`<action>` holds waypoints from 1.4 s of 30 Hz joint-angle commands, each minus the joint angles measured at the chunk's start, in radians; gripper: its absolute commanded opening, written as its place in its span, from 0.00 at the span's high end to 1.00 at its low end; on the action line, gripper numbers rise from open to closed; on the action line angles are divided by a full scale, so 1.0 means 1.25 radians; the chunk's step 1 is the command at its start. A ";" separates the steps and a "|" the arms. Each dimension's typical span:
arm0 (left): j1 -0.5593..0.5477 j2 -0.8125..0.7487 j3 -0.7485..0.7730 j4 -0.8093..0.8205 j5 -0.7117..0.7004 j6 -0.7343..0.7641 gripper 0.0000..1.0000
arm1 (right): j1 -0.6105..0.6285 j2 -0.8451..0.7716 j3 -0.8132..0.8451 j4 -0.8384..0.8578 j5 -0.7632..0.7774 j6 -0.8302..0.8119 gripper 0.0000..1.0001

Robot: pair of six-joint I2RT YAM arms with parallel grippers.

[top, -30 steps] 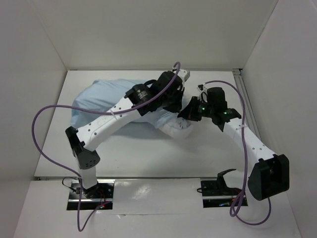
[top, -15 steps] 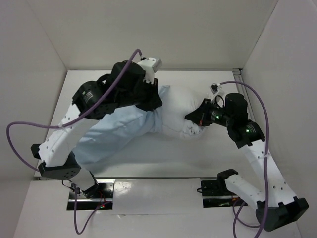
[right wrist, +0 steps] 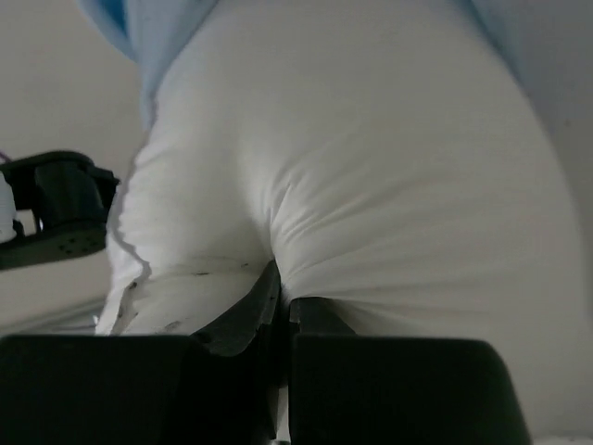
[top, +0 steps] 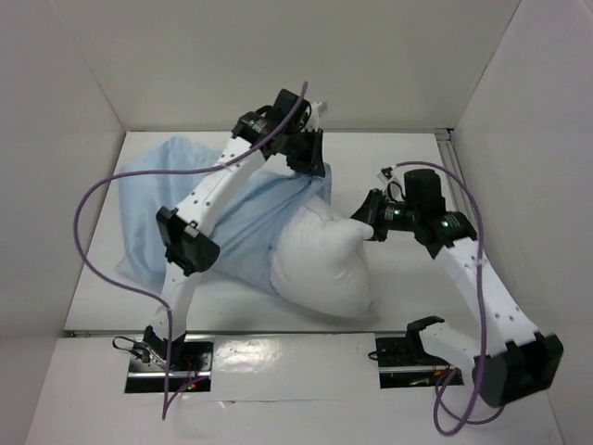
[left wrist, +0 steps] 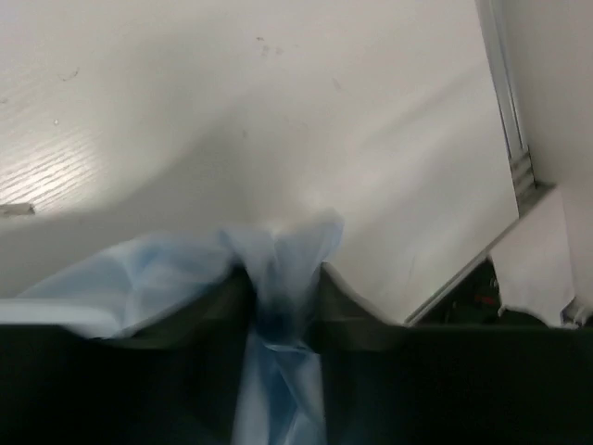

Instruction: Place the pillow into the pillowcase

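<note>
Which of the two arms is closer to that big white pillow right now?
The right. The right arm has its jaws shut on the pillow at its far end; the left arm has its jaws opening on only the pillowcase, just beyond it.

Bare counter (top: 398,148) lies open at the upper right of the frame and in a thin strip along the bottom left. The pillow (top: 320,269) fills the lower centre. The pillowcase (top: 148,199) covers the left, crossed by the left arm (top: 208,195) and a purple cable (top: 82,218).
</note>
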 commanded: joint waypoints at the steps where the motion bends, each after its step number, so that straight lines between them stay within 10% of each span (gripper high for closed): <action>1: 0.038 0.039 -0.002 0.151 0.101 0.052 0.44 | -0.018 0.119 -0.027 0.111 -0.047 0.060 1.00; 5: 0.038 -0.105 -0.104 0.216 0.017 0.090 0.00 | -0.159 0.313 -0.044 0.306 -0.010 0.100 1.00; 8: 0.038 -0.218 -0.120 0.241 -0.019 0.114 0.00 | -0.216 0.418 -0.009 0.348 0.087 0.125 0.81; 12: 0.038 -0.317 -0.175 0.241 -0.074 0.114 0.00 | -0.296 0.458 0.090 0.236 0.196 0.043 0.30; 15: 0.038 -0.371 -0.297 0.234 -0.180 0.139 0.18 | -0.328 0.375 0.096 0.198 0.295 0.006 0.16; 21: 0.019 -0.412 -0.543 0.234 -0.297 0.154 0.01 | -0.372 0.198 0.010 0.274 0.318 -0.058 0.02; 31: 0.016 -0.506 -0.827 0.358 -0.332 0.090 0.08 | -0.246 0.060 -0.122 0.188 0.184 -0.202 0.01; 37: 0.031 -0.496 -0.852 0.358 -0.355 0.064 0.30 | -0.166 0.013 -0.293 0.314 0.051 -0.178 0.04; 42: 0.038 -0.496 -0.822 0.358 -0.281 0.073 0.87 | -0.067 0.043 -0.352 0.487 0.072 -0.087 0.20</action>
